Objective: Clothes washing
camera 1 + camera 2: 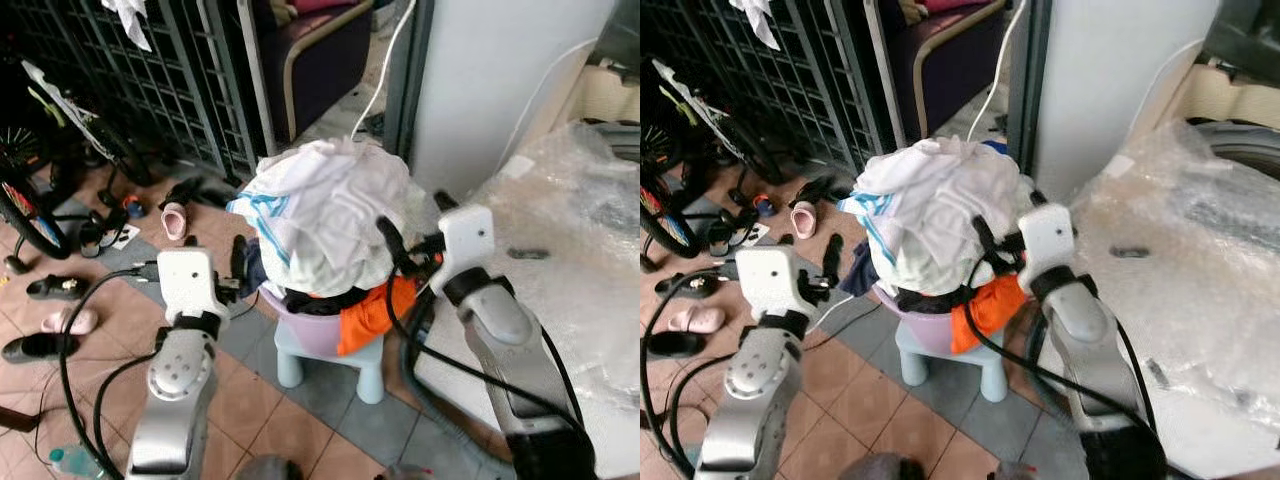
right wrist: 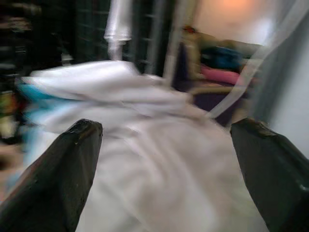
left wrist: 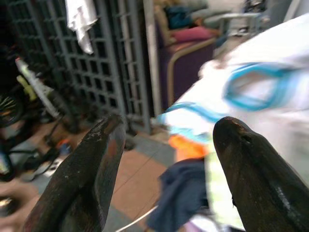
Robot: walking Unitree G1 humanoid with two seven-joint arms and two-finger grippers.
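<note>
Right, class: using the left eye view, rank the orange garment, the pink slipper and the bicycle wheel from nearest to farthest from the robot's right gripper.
1. Orange garment: just below the right gripper, hanging from the basin.
2. Pink slipper: on the floor, beyond the laundry pile, to the left.
3. Bicycle wheel: far left edge.

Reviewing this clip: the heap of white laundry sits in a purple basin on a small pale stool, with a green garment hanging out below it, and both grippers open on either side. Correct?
One detail is off. The garment hanging out under the white laundry is orange, not green, as the left eye view shows. The rest holds: purple basin on the pale stool, left gripper and right gripper open either side.
</note>
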